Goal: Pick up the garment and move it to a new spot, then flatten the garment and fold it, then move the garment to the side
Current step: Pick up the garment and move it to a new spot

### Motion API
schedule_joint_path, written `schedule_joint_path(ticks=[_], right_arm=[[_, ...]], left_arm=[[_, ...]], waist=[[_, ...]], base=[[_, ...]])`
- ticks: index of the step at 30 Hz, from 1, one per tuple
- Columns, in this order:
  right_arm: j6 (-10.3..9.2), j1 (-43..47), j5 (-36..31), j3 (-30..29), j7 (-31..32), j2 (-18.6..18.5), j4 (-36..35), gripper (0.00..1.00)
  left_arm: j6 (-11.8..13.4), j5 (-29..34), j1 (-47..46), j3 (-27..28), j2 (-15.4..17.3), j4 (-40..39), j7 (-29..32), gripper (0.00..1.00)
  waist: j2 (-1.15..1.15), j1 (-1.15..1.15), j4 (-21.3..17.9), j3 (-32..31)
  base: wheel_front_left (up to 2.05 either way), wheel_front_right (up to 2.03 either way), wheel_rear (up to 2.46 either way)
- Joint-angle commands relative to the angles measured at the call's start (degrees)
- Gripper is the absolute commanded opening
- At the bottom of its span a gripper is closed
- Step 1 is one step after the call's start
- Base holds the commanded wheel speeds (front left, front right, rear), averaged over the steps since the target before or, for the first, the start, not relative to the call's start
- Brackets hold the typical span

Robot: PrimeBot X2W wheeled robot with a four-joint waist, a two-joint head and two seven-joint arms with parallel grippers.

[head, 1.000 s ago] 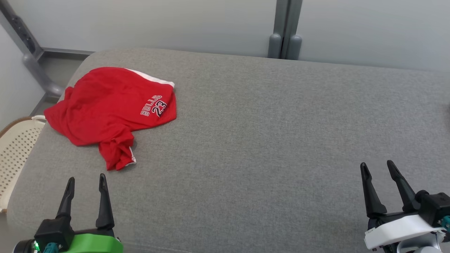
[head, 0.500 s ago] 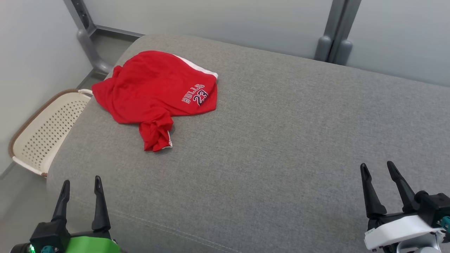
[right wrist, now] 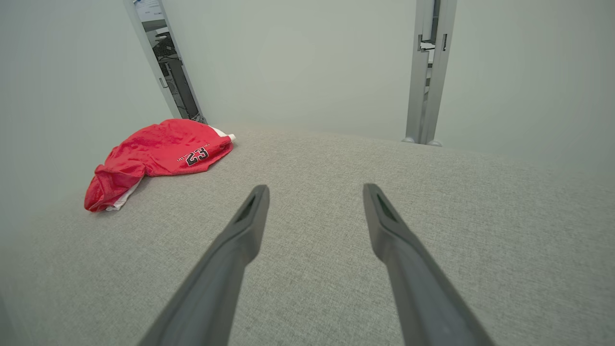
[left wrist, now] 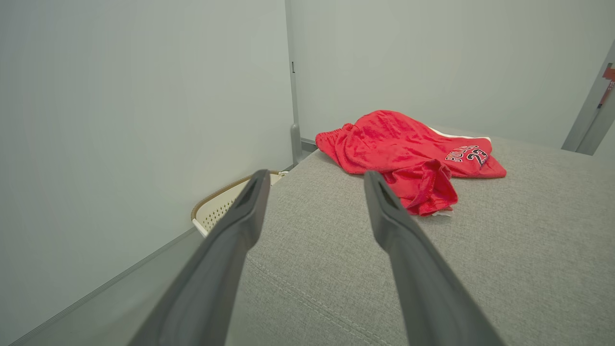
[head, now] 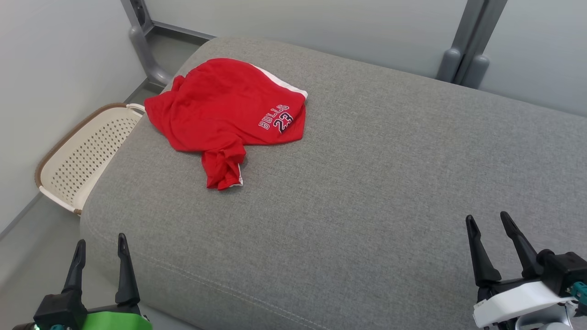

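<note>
Crumpled red fabric garment [head: 229, 110], eleven o'clock on grey cushion [head: 367, 192]; head turns toward it, pickup next; left gripper [head: 101, 239], right gripper [head: 486, 216] gape empty.

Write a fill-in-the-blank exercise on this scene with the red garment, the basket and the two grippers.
1. The crumpled red garment with white trim lies on the grey fabric cushion and bears the word BULLS above the number ____.
2. The cream perforated basket with a brown rim stands beside the cushion, on the robot's ____ side.
3. The left gripper and the right gripper hold nothing, and the jaws of both are ____.

Missing words: 23; left; open.
</note>
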Motion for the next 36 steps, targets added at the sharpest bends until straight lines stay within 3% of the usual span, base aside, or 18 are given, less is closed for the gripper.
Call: schedule_joint_path(ticks=[1,12,25,36], right_arm=[[-0.10,0.0,-0.2,-0.1,0.1,-0.5,0.2,1.00],[-0.10,-2.0,-0.8,-1.7,1.5,-2.7,-2.1,1.00],[-0.10,-5.8,-2.1,-6.7,4.5,-8.7,-10.9,1.00],[-0.10,-4.3,-2.1,-13.6,6.8,-12.0,-20.0,1.00]], left_arm=[[0.4,-0.6,0.1,0.1,0.1,-0.1,0.0,1.00],[0.5,-2.6,-9.1,1.6,0.9,1.3,0.0,1.00],[-0.2,-5.3,-33.1,2.6,4.6,9.4,0.2,1.00],[-1.1,-7.0,-50.0,3.2,10.1,22.4,0.7,1.00]], waist=[[0.00,0.00,-0.3,0.0],[0.00,0.00,-5.2,4.0],[0.00,0.00,-15.7,19.5],[0.00,0.00,-20.2,29.8]], base=[[0.00,0.00,0.00],[0.00,0.00,0.00],[0.00,0.00,0.00],[0.00,0.00,0.00]])
